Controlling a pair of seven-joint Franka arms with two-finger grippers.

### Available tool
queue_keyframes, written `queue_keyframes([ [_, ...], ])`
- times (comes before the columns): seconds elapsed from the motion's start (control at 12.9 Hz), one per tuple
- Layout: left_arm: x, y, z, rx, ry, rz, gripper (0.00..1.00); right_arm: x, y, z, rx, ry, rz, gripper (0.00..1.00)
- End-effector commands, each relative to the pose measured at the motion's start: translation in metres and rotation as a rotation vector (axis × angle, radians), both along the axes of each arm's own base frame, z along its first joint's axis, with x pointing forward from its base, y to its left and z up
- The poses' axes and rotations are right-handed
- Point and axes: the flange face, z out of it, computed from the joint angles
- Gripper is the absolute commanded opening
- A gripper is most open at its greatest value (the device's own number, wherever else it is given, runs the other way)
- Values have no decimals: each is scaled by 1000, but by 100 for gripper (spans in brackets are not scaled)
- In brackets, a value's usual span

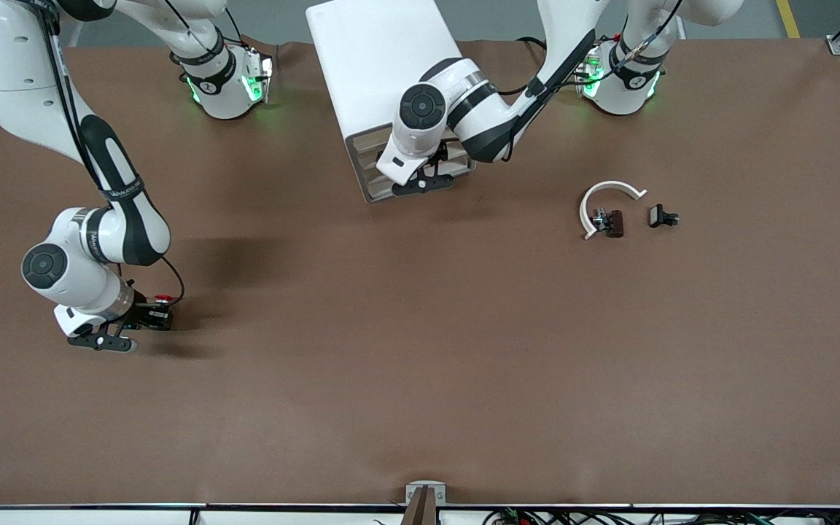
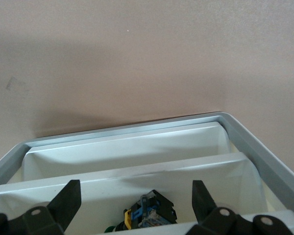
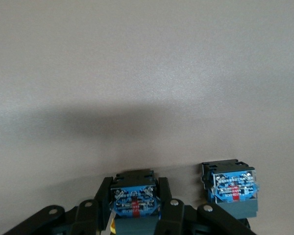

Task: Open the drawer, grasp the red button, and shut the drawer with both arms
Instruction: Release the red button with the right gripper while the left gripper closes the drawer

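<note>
My right gripper is low at the table toward the right arm's end, shut on a small button with a blue base. Its cap is hidden and a bit of yellow shows under it. A second, similar button lies right beside it. A red cap shows at the gripper; I cannot tell which of the two buttons it belongs to. My left gripper is open in front of the white cabinet, its fingers wide apart over a white drawer tray. I cannot tell which drawer it is.
A blue-and-black button with a yellow part and green cap lies in a tray between the left fingers. Toward the left arm's end lie a white curved piece, a dark part and a small black part.
</note>
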Motion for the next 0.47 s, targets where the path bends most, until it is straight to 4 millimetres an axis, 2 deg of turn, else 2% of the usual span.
queue_keyframes([
  [0.0, -8, 0, 12, -11, 26, 32, 100, -1, -1, -1, 5, -8, -9, 0],
  [0.08, 3, 2, 16, -18, 20, 52, 100, -1, -2, -1, 7, -7, -14, 0],
  [0.16, 27, 13, 24, -32, 8, 88, 100, 0, -2, -1, 8, -7, -16, 13],
  [0.23, 52, 23, 33, -47, -8, 125, 100, 1, -2, -1, 9, -6, -16, 83],
  [0.31, 78, 38, 40, -53, -22, 158, 100, 1, 0, -1, 10, -2, -10, 100],
  [0.39, 110, 58, 50, -58, -60, 194, 100, 2, 3, -1, 10, 1, -3, 100],
])
